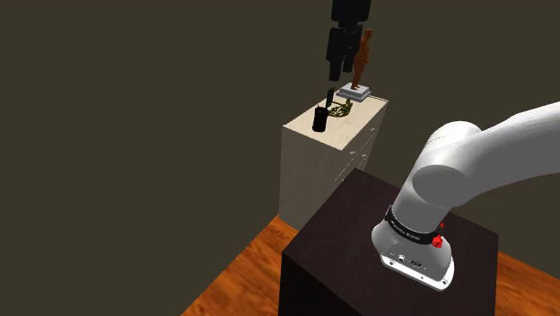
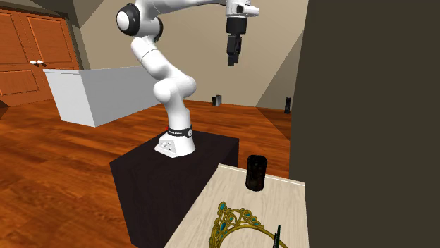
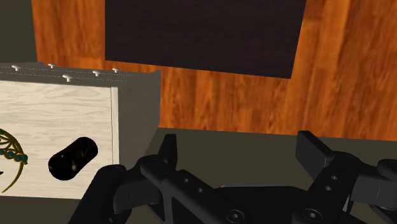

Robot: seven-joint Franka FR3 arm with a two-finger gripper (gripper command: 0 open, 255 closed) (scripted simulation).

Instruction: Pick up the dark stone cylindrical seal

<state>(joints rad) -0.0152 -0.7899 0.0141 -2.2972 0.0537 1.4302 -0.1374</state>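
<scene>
- Your tool (image 3: 240,147) is hovering well apart from the dark seal (image 2: 255,172), fingers (image 3: 168,151) spread.
- It is standing upright on the surface (image 2: 282,204) near a tiara (image 2: 235,222).

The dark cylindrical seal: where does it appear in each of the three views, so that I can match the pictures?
Shoulder view: the seal stands above the middle, on the pale cabinet, at its near corner.
Second exterior view: the seal is right of the middle, near the cabinet top's far edge.
Wrist view: the seal is between tiara and cabinet edge.
Shared landmark: the gold tiara beside it.
</scene>
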